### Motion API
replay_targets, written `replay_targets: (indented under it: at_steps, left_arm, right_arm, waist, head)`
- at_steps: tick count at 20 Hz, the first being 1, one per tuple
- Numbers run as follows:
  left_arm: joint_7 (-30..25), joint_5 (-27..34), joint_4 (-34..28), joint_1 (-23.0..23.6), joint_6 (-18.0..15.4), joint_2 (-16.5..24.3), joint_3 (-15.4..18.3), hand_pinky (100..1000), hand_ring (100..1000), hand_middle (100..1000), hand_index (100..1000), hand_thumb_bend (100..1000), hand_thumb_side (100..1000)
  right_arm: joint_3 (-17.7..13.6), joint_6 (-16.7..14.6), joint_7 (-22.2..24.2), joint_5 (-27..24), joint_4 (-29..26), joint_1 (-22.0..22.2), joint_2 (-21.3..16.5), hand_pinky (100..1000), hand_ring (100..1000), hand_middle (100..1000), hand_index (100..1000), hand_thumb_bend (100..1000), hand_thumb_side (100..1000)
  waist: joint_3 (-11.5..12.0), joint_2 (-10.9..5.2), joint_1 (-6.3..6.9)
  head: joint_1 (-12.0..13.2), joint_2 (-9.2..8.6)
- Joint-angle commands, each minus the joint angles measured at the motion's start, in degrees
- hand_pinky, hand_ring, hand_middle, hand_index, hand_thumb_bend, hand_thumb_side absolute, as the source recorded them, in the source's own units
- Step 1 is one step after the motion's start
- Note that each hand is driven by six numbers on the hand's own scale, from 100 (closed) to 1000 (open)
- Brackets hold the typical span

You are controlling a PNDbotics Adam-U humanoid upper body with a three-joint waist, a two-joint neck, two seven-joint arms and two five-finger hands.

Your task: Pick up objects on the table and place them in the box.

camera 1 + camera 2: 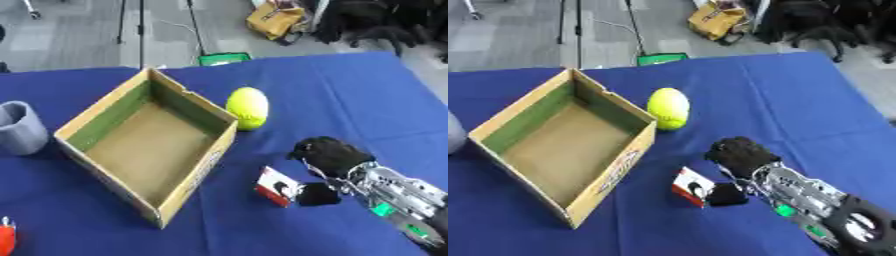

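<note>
An open cardboard box [199,106] with a bare brown floor lies at centre left on the blue table. A yellow-green ball [248,107] rests just outside its right wall. Nearer me, a small red-and-white carton [276,186] stands on the cloth by the box's near right corner. My right hand [331,155] comes in from the lower right, black and rounded, and hovers just right of the carton. A black part of it [727,195] sits right beside the carton; I cannot see whether they touch. My left hand is out of sight.
A grey cup [19,128] stands at the left edge beside the box. A red object [6,239] pokes in at the lower left corner. Beyond the table's far edge [289,56] are floor, stand legs and bags.
</note>
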Motion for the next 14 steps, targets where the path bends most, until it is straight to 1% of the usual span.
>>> replay_targets:
  at_steps: [1, 9, 14]
  left_arm:
    - [-0.02, 0.09, -0.83, -0.65, 0.17, 0.56, 0.45, 931, 894, 877, 948, 100, 1000]
    - [-0.06, 0.24, -0.83, -0.69, 0.26, 0.46, 0.47, 931, 892, 875, 947, 100, 1000]
    - [-0.1, 0.29, -0.83, -0.7, 0.31, 0.42, 0.43, 931, 891, 874, 946, 100, 1000]
  right_arm:
    - [-0.48, -0.9, 0.35, 1.55, -1.34, -0.63, -0.62, 933, 952, 848, 909, 383, 1000]
    - [-0.18, -2.39, 0.5, 4.2, -1.7, -0.64, -0.28, 932, 947, 849, 908, 368, 1000]
    - [-0.18, -2.63, 0.57, 4.24, -2.26, -0.63, -0.2, 923, 943, 843, 898, 369, 1000]
  waist:
    - [-0.15, -0.67, 0.14]
    - [-0.29, -0.51, 0.21]
    - [-0.5, -0.49, 0.27]
  head:
    - [-0.06, -0.54]
    - [0.13, -1.27]
    - [0.06, -2.28]
